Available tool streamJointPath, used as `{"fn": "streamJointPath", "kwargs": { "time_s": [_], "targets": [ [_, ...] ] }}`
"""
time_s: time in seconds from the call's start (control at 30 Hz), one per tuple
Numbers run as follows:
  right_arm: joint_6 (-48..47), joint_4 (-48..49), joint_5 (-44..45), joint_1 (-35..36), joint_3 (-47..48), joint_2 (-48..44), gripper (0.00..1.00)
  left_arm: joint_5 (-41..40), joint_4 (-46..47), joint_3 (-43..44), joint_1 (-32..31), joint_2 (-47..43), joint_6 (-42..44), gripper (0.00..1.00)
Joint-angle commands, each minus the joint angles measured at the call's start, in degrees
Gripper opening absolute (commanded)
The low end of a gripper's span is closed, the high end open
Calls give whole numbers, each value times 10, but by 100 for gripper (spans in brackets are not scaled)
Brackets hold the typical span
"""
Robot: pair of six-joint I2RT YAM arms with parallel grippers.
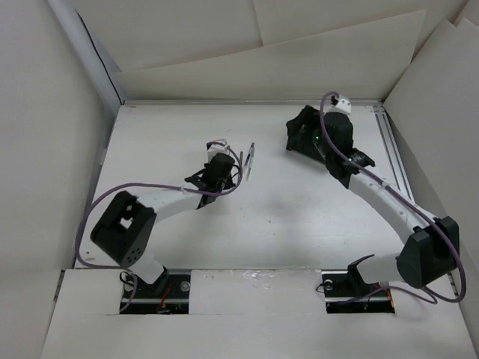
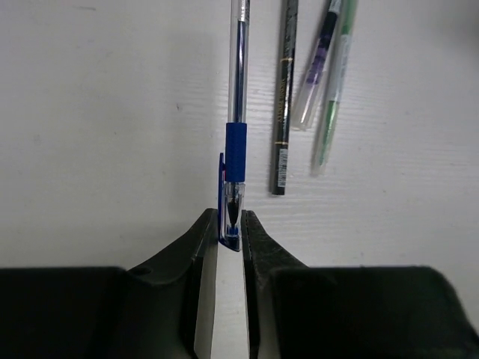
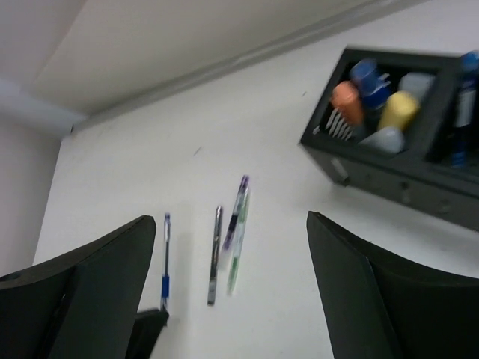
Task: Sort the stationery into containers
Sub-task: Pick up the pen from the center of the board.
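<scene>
Gripping the blue pen (image 2: 236,112) by its cap end, your left claw (image 2: 231,230) is clenched. The pen's long axis runs straight ahead of it above the table (image 2: 112,112). The box (image 3: 389,179) sits well to the right, near your released right claw (image 3: 232,269).

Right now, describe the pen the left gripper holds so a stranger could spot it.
Four pens appear side by side ahead of the left gripper. The blue pen is leftmost in that wrist view. Only it has a solid blue grip; its neighbours are a dark pen, a purple pen and a green pen.
</scene>
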Motion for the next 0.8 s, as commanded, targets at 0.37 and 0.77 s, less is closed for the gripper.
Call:
{"fn": "streamJointPath", "kwargs": {
  "time_s": [0.37, 0.77],
  "targets": [
    [25, 51, -251, 62, 18, 101, 91, 242, 239, -148, 0, -226, 49, 0],
    [43, 95, -295, 62, 25, 149, 59, 311, 260, -153, 0, -218, 49, 0]
  ]
}}
